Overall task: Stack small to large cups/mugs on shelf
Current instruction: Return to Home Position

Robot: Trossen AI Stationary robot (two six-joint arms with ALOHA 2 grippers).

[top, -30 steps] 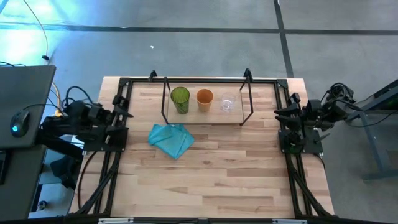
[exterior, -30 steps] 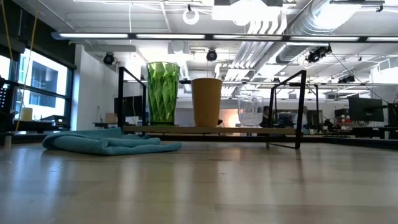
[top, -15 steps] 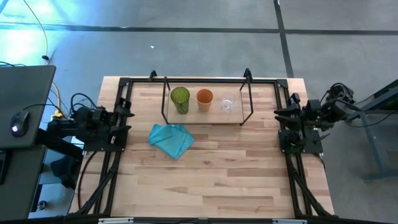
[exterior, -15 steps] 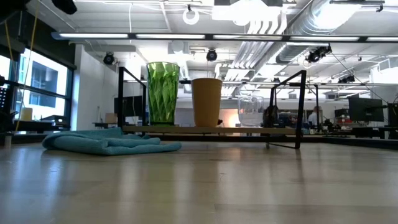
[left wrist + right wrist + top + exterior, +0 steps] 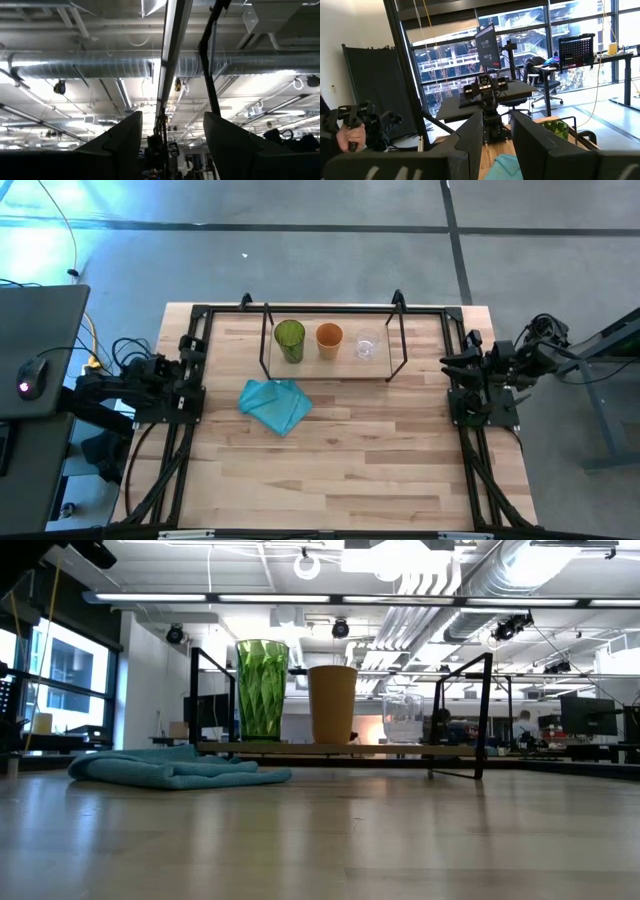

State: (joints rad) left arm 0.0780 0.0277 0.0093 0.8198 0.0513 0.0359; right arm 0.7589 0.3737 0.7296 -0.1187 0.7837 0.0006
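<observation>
Three cups stand upright on their bases in a row on the shelf's wooden board [image 5: 330, 365], at the table's far middle. The green cup [image 5: 290, 340] is at the left, the orange cup [image 5: 329, 338] in the middle and the small clear cup [image 5: 367, 346] at the right. The low view shows them too: the green cup [image 5: 262, 690], the orange cup [image 5: 332, 703] and the clear cup [image 5: 403, 718]. My left gripper [image 5: 172, 117] is open and empty at the table's left edge, pointing up at the ceiling. My right gripper [image 5: 497, 114] is open and empty at the table's right edge, facing across the table toward my left arm.
A crumpled teal cloth [image 5: 275, 404] lies on the tabletop, near and left of the shelf. The shelf's black frame legs [image 5: 483, 715] rise above its board. Bare wooden tabletop [image 5: 340, 470] spreads toward the near edge. A person's hand [image 5: 347, 137] holds a dark device beyond the table's near side.
My left arm has drawn back toward the table's left edge and folded in over its base. The cups, the cloth and my right arm have kept still.
</observation>
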